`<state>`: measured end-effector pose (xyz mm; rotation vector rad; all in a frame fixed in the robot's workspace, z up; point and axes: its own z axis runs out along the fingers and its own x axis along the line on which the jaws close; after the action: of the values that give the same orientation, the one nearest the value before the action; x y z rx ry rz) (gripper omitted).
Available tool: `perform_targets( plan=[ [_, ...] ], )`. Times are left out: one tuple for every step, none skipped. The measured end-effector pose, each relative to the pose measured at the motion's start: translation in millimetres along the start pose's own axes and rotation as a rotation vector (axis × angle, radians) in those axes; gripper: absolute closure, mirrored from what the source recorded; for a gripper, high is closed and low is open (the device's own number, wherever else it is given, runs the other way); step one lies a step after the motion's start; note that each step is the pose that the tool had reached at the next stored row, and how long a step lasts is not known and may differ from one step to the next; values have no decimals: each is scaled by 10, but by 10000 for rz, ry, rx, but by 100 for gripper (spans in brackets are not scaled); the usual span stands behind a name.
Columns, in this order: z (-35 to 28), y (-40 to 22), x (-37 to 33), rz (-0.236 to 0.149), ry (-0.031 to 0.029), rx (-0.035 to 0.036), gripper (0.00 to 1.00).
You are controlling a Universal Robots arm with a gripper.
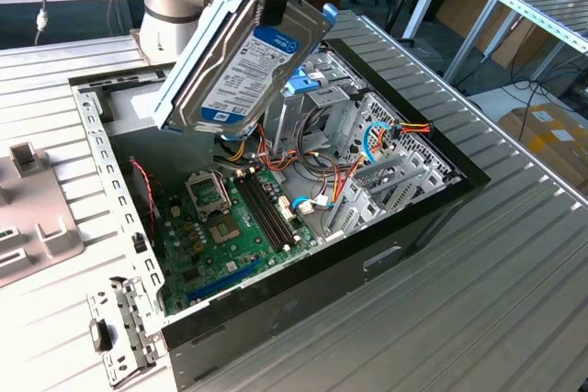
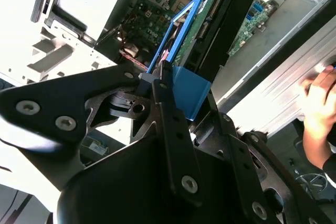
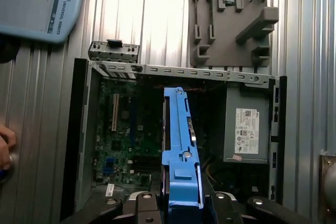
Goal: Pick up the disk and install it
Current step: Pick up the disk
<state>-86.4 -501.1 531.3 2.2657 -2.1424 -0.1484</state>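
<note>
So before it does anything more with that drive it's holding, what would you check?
1. Grip: fingers shut on the dark rectangular disk with blue plastic rails: ok.
2. Disk held tilted above the open black computer case, touching nothing: ok.
3. Grey metal drive cage free of the coloured cables: cannot tell.
4. Person's hand away from the case: not ok, it is on the ribbed metal table beside it.

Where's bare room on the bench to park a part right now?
Widest bare patch: ribbed table on the exterior view's right of the open case. The exterior view's left is tighter: a grey fixture and a small metal bracket sit there. Inside the case, cables crowd it, and the gripper holds the disk above.
</note>
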Motion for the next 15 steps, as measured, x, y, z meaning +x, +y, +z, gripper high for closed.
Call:
perform_targets(
  plan=[
    [-2, -46, 12, 1, -1, -4, 63],
    [-4, -111, 29, 0, -3, -9, 63],
    [-6, -135, 36, -1, -1, -13, 63],
    [-7, -159, 43, 1, -2, -15, 63],
    [-9, -192, 53, 1, -3, -19, 63],
    [-12, -248, 71, 1, -2, -25, 63],
    [-14, -300, 90, 1, -2, -32, 63],
    [-15, -333, 103, 3, -3, -36, 63],
    [-16, -353, 111, 2, -3, -38, 63],
    [-16, -373, 119, 2, -4, -40, 63],
    [-18, -400, 130, 2, -3, -44, 63],
    [-18, -420, 138, 2, -4, -46, 63],
    [-19, -453, 153, 3, -4, -50, 63],
    [-20, -483, 164, 4, -4, -54, 63],
    [-21, -505, 173, 3, -4, -58, 63]
  ],
)
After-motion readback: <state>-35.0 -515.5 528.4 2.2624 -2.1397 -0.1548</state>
